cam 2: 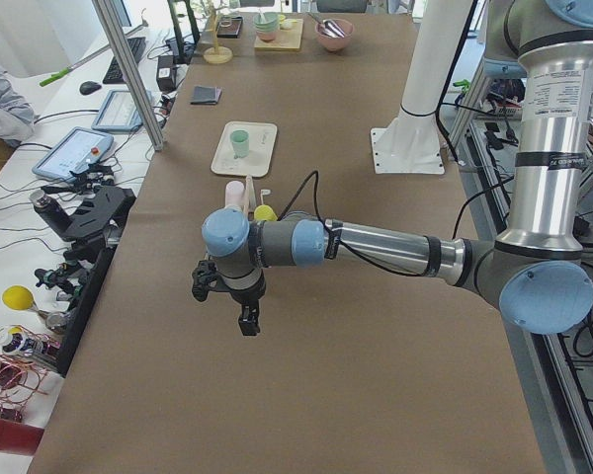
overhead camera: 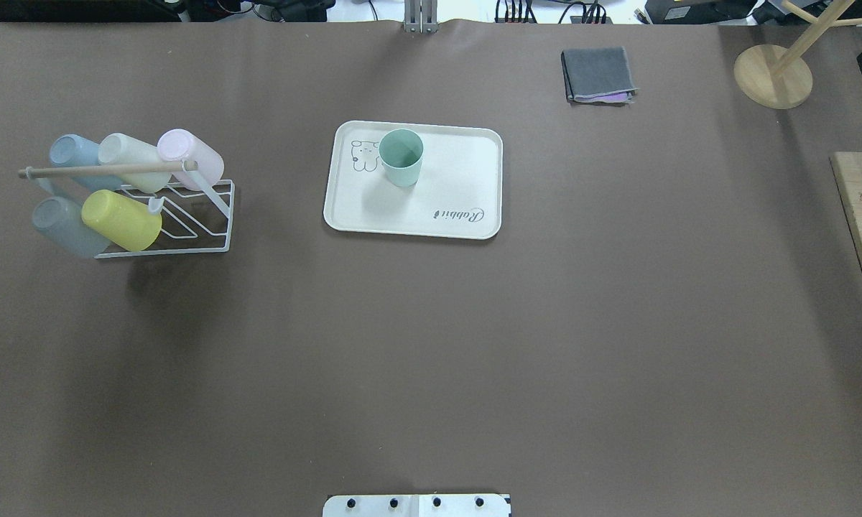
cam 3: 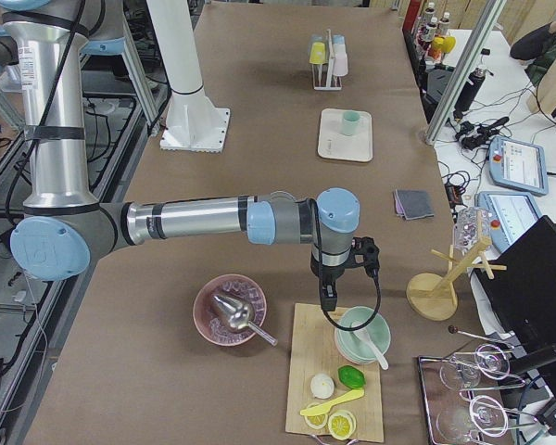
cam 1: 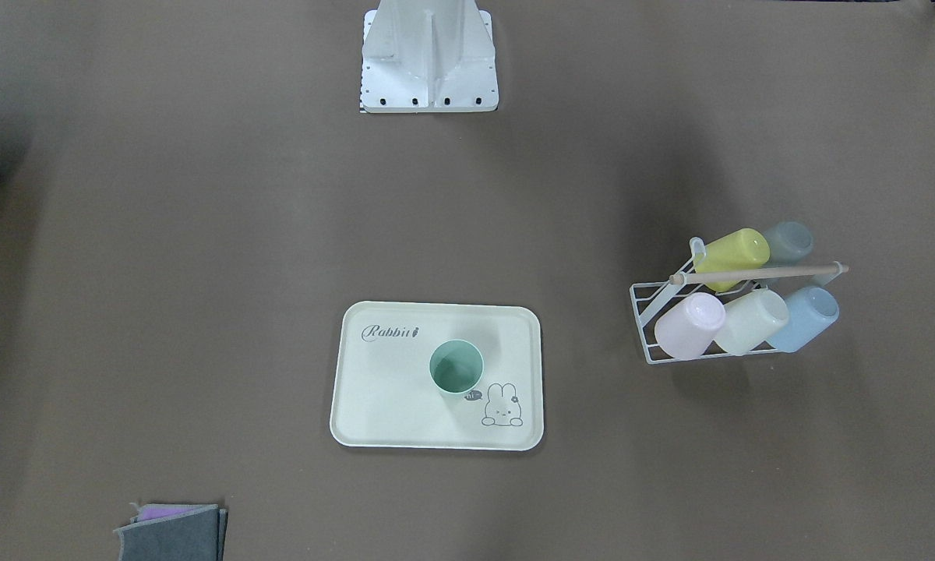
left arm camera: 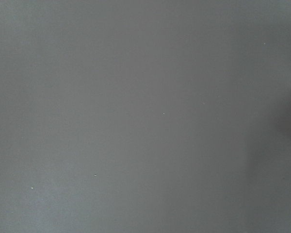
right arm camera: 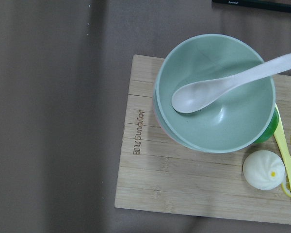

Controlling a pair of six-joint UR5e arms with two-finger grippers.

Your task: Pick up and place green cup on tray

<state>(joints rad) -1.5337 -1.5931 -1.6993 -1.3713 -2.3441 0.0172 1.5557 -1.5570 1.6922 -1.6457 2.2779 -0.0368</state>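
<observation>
**Cup [overhead camera: 401, 154] on tray [overhead camera: 460, 179], rack [overhead camera: 201, 208] alongside**

Seen from overhead, the cup stands on the tray near its middle. The rack sits at the tray's nine o'clock, well apart; a folded cloth [overhead camera: 598, 74] lies at two o'clock.

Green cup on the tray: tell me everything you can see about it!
The green cup is a plain mint-green tumbler, matte like plastic, with no handle. It stands upright, mouth up and empty, on the cream tray, right beside the bunny drawing. Only the tray touches it.
</observation>
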